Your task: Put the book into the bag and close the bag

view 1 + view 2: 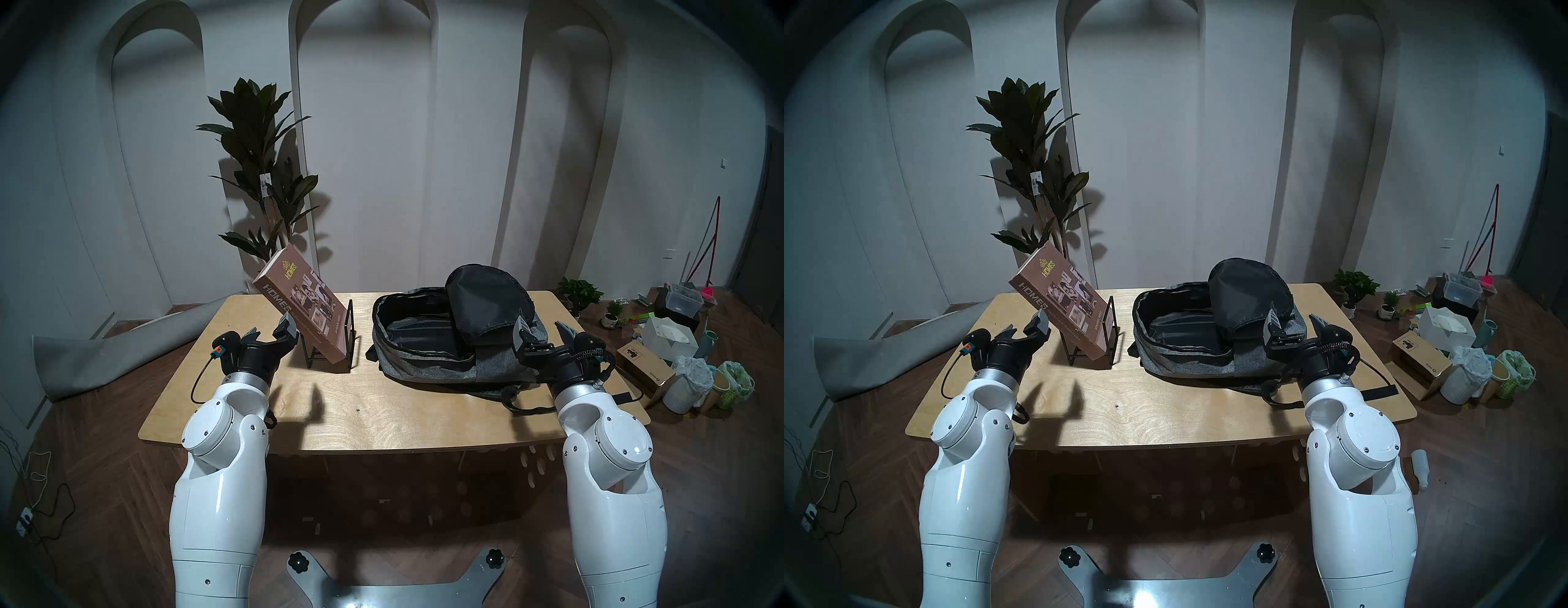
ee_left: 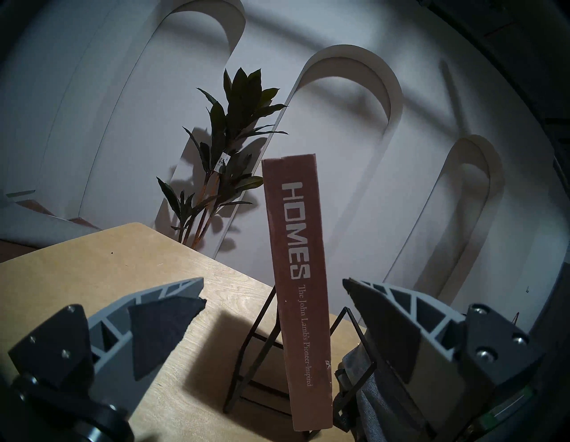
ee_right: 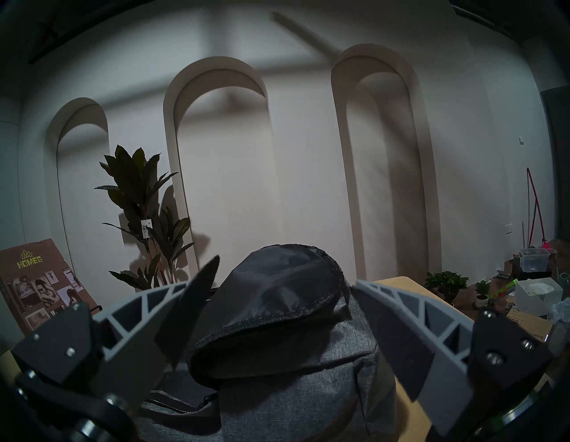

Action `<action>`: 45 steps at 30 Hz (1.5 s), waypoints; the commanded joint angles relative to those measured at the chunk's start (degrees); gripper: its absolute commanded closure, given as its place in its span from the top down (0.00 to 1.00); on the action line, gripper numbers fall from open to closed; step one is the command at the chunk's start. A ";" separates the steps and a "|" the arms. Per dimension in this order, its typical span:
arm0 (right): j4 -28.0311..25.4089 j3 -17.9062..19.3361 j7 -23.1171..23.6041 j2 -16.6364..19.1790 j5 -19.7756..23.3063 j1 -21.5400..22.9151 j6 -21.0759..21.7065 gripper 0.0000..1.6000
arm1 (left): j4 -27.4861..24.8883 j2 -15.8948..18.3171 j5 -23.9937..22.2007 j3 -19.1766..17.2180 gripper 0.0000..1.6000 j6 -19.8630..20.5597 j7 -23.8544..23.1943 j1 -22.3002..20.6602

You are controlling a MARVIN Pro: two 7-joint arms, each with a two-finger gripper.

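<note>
The brown "HOMES" book [image 1: 299,303] leans back in a black wire stand [image 1: 339,339] left of centre on the wooden table [image 1: 382,416]. In the left wrist view its spine [image 2: 300,293] rises between the two fingers. My left gripper [image 1: 271,331] hovers open just in front and to the left of the book, not touching it. The grey bag [image 1: 445,339] lies unzipped on the right, its black-lined flap [image 1: 488,305] folded up. My right gripper [image 1: 545,329] stands open by the bag's near right side, and the flap [image 3: 277,296] shows beyond its fingers.
A tall potted plant [image 1: 263,170] stands behind the table's far left. Boxes, bags and small plants [image 1: 679,339] crowd the floor to the right. The bag's black straps [image 1: 522,403] trail over the table near my right arm. A rolled grey mat [image 1: 106,356] lies on the floor left.
</note>
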 commanded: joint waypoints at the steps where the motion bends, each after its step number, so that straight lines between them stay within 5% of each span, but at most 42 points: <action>1: -2.02 -0.39 -0.09 -0.32 -0.25 -0.49 -0.71 1.00 | 0.09 1.38 -0.40 0.25 1.00 -1.15 -2.12 -4.26; 45: -3.18 -0.96 -1.28 -1.33 0.12 -1.59 -3.06 1.00 | 13.64 5.00 0.67 1.55 1.00 -4.64 -5.31 -16.09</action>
